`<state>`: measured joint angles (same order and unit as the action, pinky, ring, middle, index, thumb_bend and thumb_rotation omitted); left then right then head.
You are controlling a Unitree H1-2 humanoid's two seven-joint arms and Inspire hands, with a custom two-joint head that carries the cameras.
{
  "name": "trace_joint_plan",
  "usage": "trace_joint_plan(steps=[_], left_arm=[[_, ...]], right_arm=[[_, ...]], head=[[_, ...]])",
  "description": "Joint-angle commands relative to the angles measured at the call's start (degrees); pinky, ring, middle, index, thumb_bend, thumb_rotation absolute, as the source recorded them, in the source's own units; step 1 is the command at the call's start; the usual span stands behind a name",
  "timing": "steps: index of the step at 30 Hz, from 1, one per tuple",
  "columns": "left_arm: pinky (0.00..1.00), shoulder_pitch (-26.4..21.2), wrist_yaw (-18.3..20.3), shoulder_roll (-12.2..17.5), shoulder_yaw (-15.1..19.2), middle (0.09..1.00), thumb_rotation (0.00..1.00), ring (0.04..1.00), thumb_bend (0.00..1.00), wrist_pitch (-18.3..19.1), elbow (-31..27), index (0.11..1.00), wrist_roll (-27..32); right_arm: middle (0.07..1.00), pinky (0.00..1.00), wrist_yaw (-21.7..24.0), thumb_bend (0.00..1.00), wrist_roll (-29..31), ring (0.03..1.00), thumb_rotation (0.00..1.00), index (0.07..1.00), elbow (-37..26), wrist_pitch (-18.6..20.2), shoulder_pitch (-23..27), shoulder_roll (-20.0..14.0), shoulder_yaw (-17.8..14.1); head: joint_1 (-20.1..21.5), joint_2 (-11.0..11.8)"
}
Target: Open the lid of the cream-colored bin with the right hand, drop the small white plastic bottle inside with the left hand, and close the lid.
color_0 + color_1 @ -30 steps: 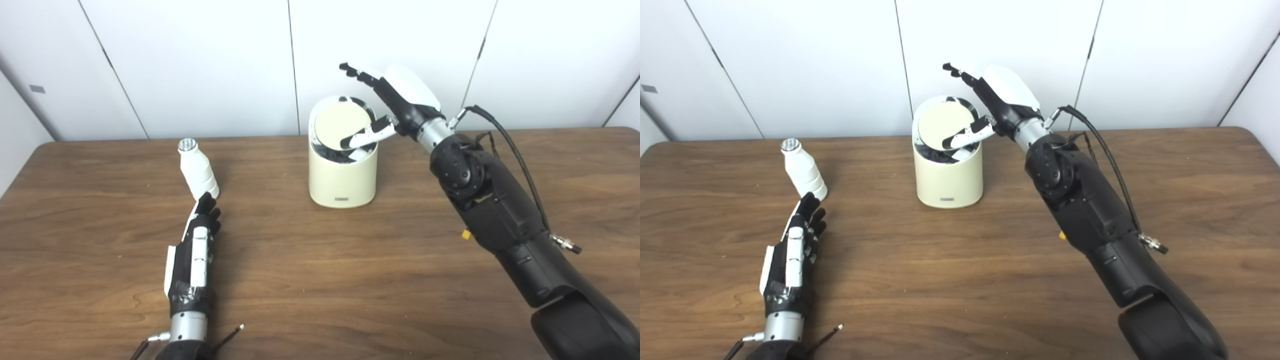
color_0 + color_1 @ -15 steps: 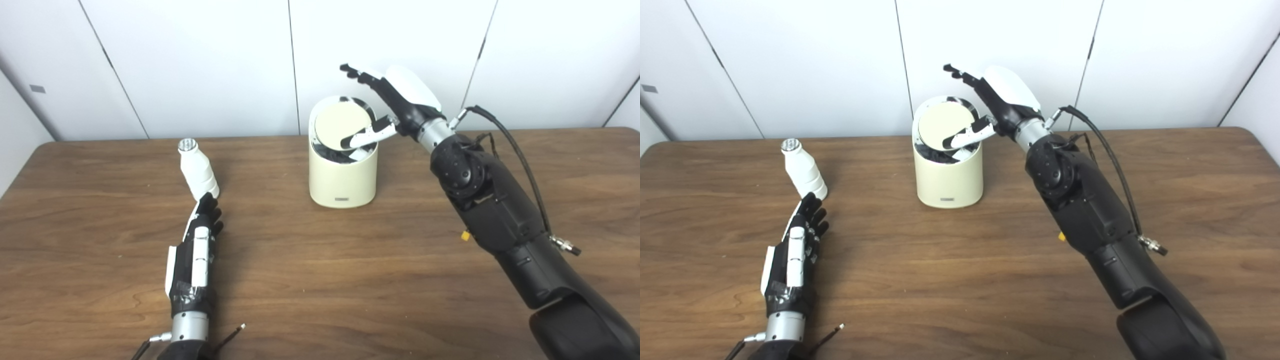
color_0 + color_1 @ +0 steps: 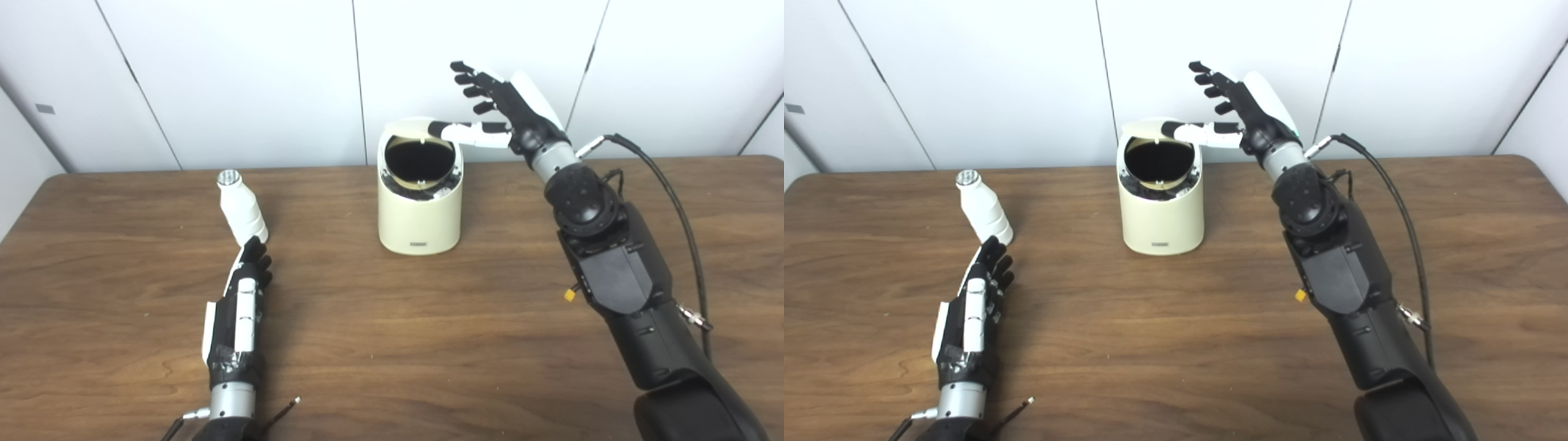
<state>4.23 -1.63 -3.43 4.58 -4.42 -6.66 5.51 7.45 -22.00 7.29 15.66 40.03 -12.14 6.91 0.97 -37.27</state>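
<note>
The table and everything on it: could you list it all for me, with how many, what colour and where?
Round cream-colored plastic bin: one, cream, far middle of the table, its dark inside showing.
Bin's round lid: one, cream, raised at the bin's far rim, the right hand's thumb across it.
Small white plastic bottle with a silver cap: one, white, left of the bin, standing just beyond the left hand's fingertips.
Brown wooden table: one, brown, under everything.
White wall panels: several, white, behind the table.
Left hand: one, black and white, open, low over the table's near left.
Right hand: one, black and white, open, raised beside the bin's top.
</note>
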Motion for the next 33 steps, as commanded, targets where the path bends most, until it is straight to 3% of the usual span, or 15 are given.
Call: trace_joint_plan(steps=[1, 8, 11, 17, 21, 24, 28, 33], left_arm=[[0.96, 1.0, 0.3, -1.3, -1.2, 0.948, 0.86, 0.942, 0.46, 0.2, 0.8, 0.948, 0.8], [0.96, 1.1, 0.7, -0.8, -1.0, 0.946, 0.86, 0.939, 0.47, 0.4, 0.6, 0.951, 1.0], [0.97, 1.2, 0.9, -0.4, -0.9, 0.949, 0.85, 0.946, 0.47, 0.6, 0.4, 0.955, 1.2], [0.97, 1.3, 1.1, 0.6, -0.5, 0.954, 0.84, 0.952, 0.48, 0.6, 0.1, 0.958, 1.7], [0.96, 1.3, 1.2, 1.4, -0.3, 0.950, 0.86, 0.945, 0.46, 0.4, -0.1, 0.958, 1.8], [0.96, 1.3, 1.4, 2.0, -0.2, 0.949, 0.87, 0.943, 0.46, 0.6, -0.2, 0.955, 2.3], [0.96, 1.2, 1.7, 2.9, 0.1, 0.951, 0.88, 0.946, 0.44, 0.4, -0.3, 0.958, 2.2], [0.97, 1.0, 2.4, 3.8, 0.9, 0.956, 0.89, 0.950, 0.43, 0.0, 0.0, 0.963, 3.0]], right_arm=[[0.864, 0.74, -0.4, 0.62, 1.5, 0.833, 0.53, 0.872, -3.3, 0.3, 1.8, -0.8, -1.8], [0.860, 0.75, 0.5, 0.58, 2.9, 0.831, 0.55, 0.871, -11.0, 6.5, -3.5, -2.4, -4.0], [0.861, 0.76, 1.1, 0.56, 4.0, 0.829, 0.54, 0.871, -13.9, 7.5, -6.8, -3.3, -4.9], [0.889, 0.82, 2.3, 0.55, 11.6, 0.869, 0.47, 0.886, -20.4, 10.6, -14.2, -1.9, -9.7], [0.912, 0.88, 2.9, 0.55, 18.0, 0.888, 0.51, 0.908, -23.4, 11.2, -18.1, -0.1, -13.2], [0.938, 0.95, 2.4, 0.53, 22.2, 0.932, 0.68, 0.919, -23.5, 11.2, -20.3, 1.1, -15.1], [0.984, 1.00, 2.5, 0.60, 27.7, 0.992, 0.81, 0.962, -22.3, 10.0, -23.4, 2.2, -17.4], [1.000, 1.00, 4.1, 0.60, 34.0, 1.000, 0.93, 0.992, -17.8, 2.3, -27.9, 3.1, -19.4]], head=[[0.1, -0.1], [0.2, -0.2], [0.4, -0.4], [0.7, -0.7], [1.1, -0.9], [1.3, -0.9], [1.4, -1.1], [1.2, -1.3]])
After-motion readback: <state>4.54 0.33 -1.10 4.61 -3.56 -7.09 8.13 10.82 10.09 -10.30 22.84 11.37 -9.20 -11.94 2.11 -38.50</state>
